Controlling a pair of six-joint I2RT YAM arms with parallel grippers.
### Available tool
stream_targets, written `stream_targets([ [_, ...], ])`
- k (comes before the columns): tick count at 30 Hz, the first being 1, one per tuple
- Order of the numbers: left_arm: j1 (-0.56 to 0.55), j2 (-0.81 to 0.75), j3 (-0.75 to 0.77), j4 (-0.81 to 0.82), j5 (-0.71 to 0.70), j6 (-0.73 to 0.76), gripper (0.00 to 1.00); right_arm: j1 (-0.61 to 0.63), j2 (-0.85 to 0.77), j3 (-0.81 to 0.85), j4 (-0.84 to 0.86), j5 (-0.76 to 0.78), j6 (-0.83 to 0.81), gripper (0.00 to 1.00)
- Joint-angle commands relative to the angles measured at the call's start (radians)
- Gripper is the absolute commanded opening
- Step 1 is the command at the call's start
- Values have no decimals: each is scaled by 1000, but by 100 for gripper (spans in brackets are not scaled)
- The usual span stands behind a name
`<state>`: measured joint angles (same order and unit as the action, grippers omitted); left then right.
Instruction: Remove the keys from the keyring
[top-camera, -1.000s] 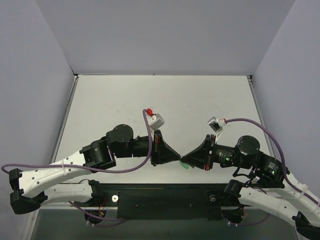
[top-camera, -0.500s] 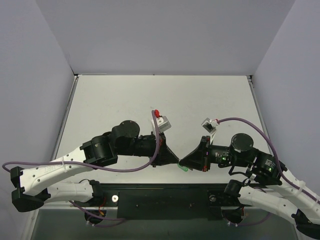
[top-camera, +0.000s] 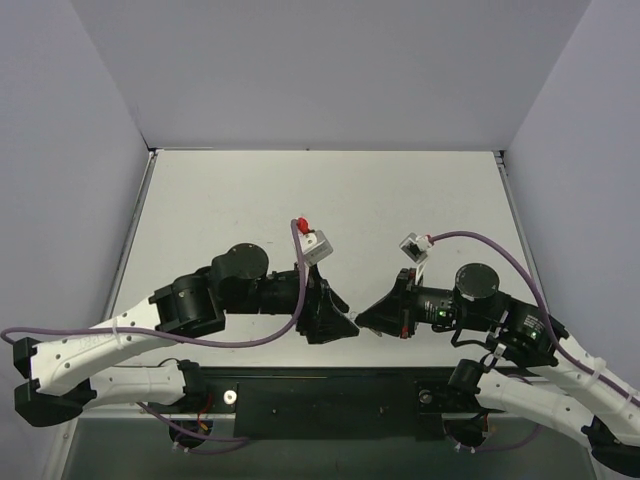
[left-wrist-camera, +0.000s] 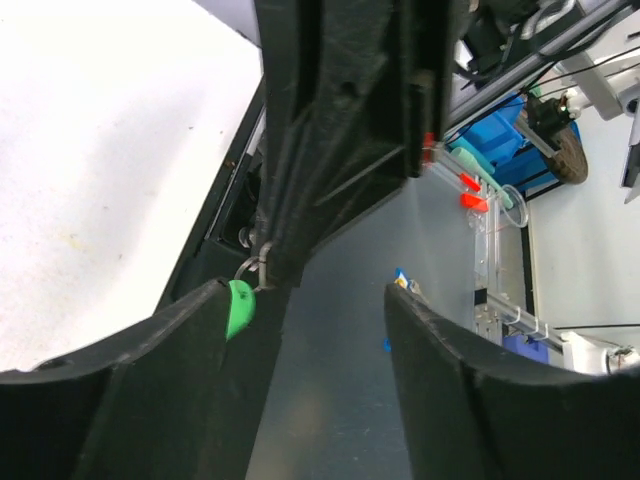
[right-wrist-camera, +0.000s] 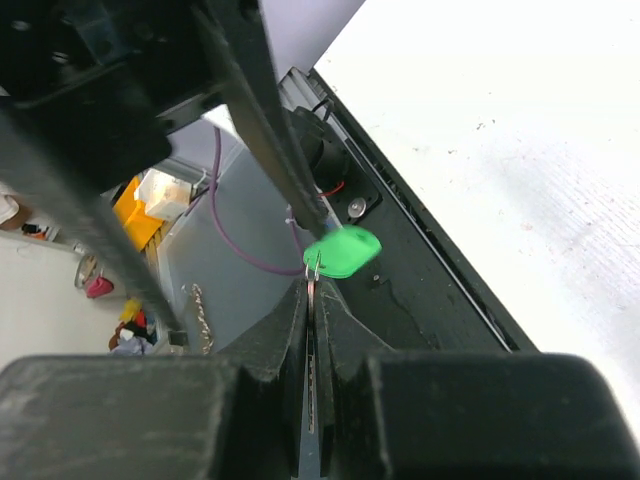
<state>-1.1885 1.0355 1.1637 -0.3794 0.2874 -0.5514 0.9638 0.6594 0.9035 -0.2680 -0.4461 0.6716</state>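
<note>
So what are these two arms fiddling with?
They are working to separate a tiny silver-grey metal key from its bright green oval plastic tag. The right gripper is clamped shut on what looks like the key, with the tag dangling by its ring at the tip. The left gripper stands open beside the tag, holding nothing.

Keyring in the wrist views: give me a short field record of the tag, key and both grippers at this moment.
right gripper: shut on the key
left gripper: open, holding nothing
key: thin silver strip in the right grip, mostly hidden
small ring: at the right gripper's tip, carrying the tag
green tag: hangs free from the ring, close to the left gripper
task state: key and tag appear joined
</note>
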Motion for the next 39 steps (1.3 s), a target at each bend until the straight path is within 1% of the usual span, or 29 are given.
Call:
stream_targets([
  [1,-10,-83,13,89,-54,-27,79,1,17,40,30,37,-14,0],
  [3,-8,-109,-5,103,-86,-38,81,3,19,49,30,38,-21,0],
  [7,-10,-170,-71,203,-155,-79,81,0,23,63,62,46,-30,0],
  [11,-8,-216,-137,327,-198,-94,78,-11,52,83,101,35,-53,0],
  [13,-5,-227,-147,364,-214,-82,78,-46,81,95,136,-8,-55,0],
  [14,-2,-226,-147,364,-238,-78,77,-91,95,101,148,-63,-44,0],
  [15,9,-227,-142,364,-246,-74,77,-123,120,109,188,-89,-21,0],
  [16,18,-227,-141,364,-260,-71,76,-178,132,107,213,-158,2,0],
  [18,42,-229,-118,358,-278,-77,76,-264,163,109,294,-238,68,0],
  [19,70,-226,-110,317,-322,-84,75,-281,187,115,321,-261,77,0],
  [20,85,-218,-83,294,-367,-100,75,-319,200,132,325,-296,85,0],
  [22,150,-204,-46,206,-434,-140,74,-364,252,152,322,-331,98,0],
  [23,194,-201,-33,165,-456,-154,73,-390,261,158,320,-335,106,0],
  [24,211,-200,-21,146,-488,-171,73,-402,284,172,303,-333,120,0],
  [26,277,-187,5,94,-491,-180,73,-431,310,196,271,-324,138,0],
  [27,312,-180,11,56,-484,-182,73,-441,316,207,218,-312,138,0],
  [29,360,-152,43,-5,-475,-188,73,-441,313,236,120,-229,128,0],
  [30,392,-134,54,-19,-467,-199,73,-439,292,244,52,-145,119,0],
  [31,409,-126,57,-35,-449,-200,72,-439,275,235,38,-70,123,0],
  [33,440,-115,42,-10,-410,-205,71,-439,215,172,52,10,184,0],
  [34,452,-120,21,8,-395,-199,70,-439,172,96,125,20,239,0],
  [36,461,-130,-8,56,-367,-173,70,-439,155,17,253,-28,293,0],
  [37,464,-140,-15,75,-354,-151,70,-441,164,17,254,-79,287,0],
  [38,475,-140,-15,77,-343,-142,70,-441,187,40,218,-94,242,0],
  [39,484,-137,-10,74,-300,-122,70,-441,198,51,214,-136,220,0],
])
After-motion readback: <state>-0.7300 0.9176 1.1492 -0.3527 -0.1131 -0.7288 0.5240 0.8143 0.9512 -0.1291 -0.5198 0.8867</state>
